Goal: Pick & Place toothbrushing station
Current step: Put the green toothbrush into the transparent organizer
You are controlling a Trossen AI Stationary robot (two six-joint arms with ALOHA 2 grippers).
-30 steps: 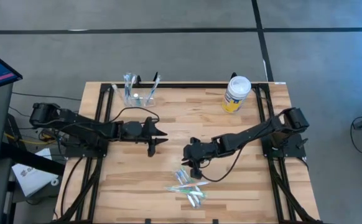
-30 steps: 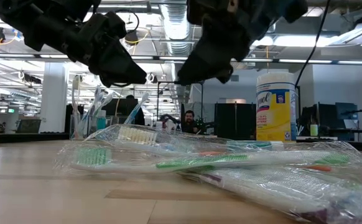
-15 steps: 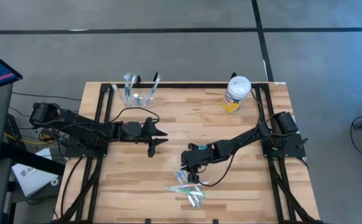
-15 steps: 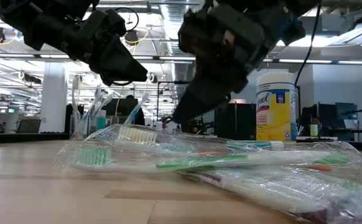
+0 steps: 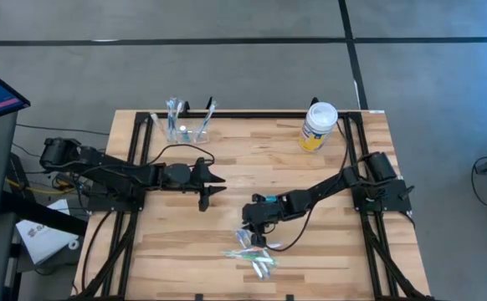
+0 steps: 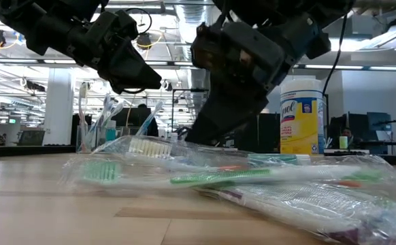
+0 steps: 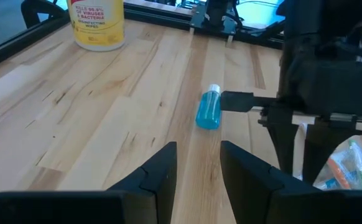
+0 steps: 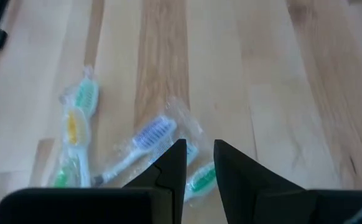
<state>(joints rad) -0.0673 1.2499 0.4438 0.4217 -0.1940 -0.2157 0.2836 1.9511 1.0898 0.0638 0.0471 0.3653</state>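
Right gripper (image 5: 258, 237) low over the near-centre pile of wrapped toothbrushes (image 5: 255, 253) — fingers parted by a narrow gap, nothing between them, tips just above the nearest wrapper. Left gripper (image 5: 213, 184) hangs mid-table, well apart, fingers slightly parted and empty. Clear cup (image 5: 179, 127) with brushes already upright sits at the far left edge; blue tube (image 7: 209, 111) lies flat on the wood.

Risks, as I judge them: brushes overlap in slick crinkled wrap, so the narrow gap may pinch film only, or lift two at once. A flat-lying brush could skid aside under the fingertips — then the pile scatters.
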